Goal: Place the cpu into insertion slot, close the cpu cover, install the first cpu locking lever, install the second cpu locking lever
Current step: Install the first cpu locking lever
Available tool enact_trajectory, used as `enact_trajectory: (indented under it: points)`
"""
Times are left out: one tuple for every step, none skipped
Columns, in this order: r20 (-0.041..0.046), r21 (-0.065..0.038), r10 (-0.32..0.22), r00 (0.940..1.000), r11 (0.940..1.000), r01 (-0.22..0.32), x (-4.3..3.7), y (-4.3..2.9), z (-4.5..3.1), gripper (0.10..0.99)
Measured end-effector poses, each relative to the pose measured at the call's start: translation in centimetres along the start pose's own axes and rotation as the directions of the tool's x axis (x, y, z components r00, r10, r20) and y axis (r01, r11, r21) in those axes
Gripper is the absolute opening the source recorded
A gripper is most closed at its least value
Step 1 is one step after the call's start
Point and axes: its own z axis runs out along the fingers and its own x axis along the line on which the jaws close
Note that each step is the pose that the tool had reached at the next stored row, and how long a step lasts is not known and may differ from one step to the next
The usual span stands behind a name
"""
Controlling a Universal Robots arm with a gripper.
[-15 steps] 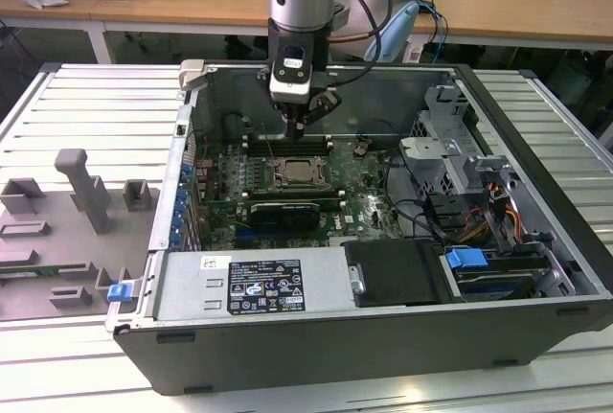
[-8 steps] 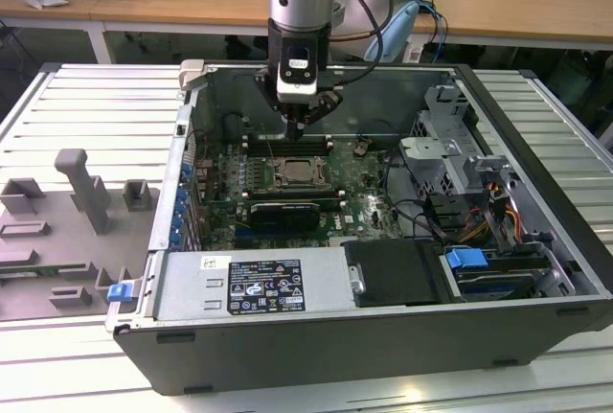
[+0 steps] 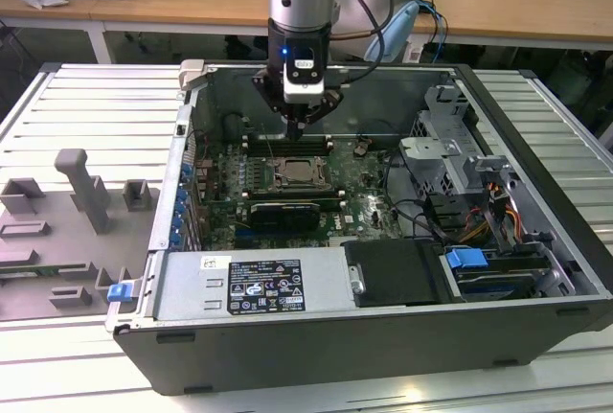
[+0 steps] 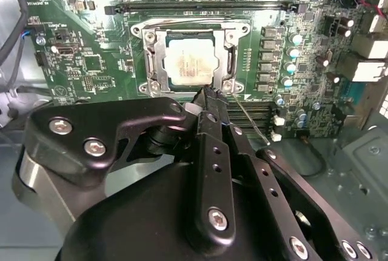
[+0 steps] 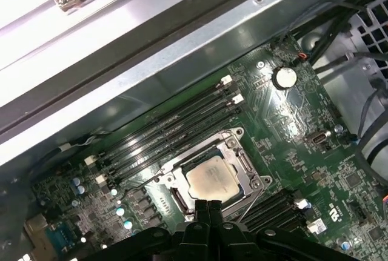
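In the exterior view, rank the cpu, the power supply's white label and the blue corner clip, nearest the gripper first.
1. cpu, on the motherboard, right by the gripper.
2. white label, at the case's near side.
3. blue clip, at the case's corner, exterior view's left.

The power supply label (image 3: 263, 286) carries illegible print.
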Motion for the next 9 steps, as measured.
enact_trajectory:
  points:
    - [-0.0001,0.0,-0.008,1.0,1.0,0.008,0.0,0.0,0.0,0.106]
    - [-0.0003,0.0,-0.015,0.9999,0.9999,0.015,0.0,0.0,0.0,0.106]
    - [-0.0005,0.0,-0.025,0.9997,0.9997,0.025,0.0,0.0,0.0,0.106]
    - [-0.0005,0.0,-0.036,0.9994,0.9994,0.036,0.0,0.0,0.0,0.106]
    - [-0.0005,0.0,-0.044,0.999,0.999,0.044,0.0,0.0,0.0,0.106]
    - [-0.0008,0.0,-0.057,0.9984,0.9984,0.057,0.0,0.0,0.0,0.106]
    - [-0.001,0.0,-0.065,0.9979,0.9979,0.065,0.0,0.0,0.0,0.106]
    - [-0.0012,0.0,-0.077,0.997,0.997,0.077,0.0,0.0,0.0,0.106]
    - [-0.0015,0.0,-0.087,0.9962,0.9962,0.087,0.0,0.0,0.0,0.106]
